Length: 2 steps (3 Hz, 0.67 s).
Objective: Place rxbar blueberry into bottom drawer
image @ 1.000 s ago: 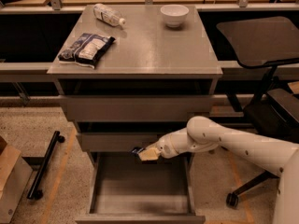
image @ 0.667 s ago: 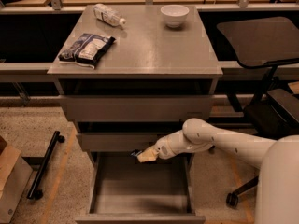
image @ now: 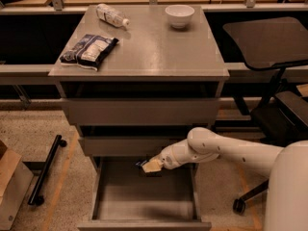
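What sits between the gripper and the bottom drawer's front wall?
Nothing: in the camera view, the gripper hangs over the back of the open bottom drawer, and only bare grey floor runs to that wall.

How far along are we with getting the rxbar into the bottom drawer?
Done: the bottom drawer is pulled open, with nothing on its floor yet. In hand: the gripper is over the drawer's back part, just below the middle drawer, and looks shut on the dark rxbar. Left: lower, release the bar onto the drawer floor, then draw the arm out.
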Available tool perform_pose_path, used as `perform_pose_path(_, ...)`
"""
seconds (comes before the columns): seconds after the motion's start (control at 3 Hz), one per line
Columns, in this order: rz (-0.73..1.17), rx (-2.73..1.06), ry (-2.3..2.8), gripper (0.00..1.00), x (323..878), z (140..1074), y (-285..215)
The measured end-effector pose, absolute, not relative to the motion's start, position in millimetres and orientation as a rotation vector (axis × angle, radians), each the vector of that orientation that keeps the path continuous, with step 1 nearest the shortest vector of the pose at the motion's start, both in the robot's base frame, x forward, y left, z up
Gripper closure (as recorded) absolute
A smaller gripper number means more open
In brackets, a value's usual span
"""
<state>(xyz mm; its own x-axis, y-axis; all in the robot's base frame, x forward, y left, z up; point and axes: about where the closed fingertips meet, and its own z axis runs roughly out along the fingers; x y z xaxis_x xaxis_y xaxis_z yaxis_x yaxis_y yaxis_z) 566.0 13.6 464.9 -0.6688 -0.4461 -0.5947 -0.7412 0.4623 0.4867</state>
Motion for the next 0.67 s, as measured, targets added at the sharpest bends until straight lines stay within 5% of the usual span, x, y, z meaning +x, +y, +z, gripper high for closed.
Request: perform_pose_path(0.67, 1.0, -0.983, 2.335, 1.0, 560, 409, 9)
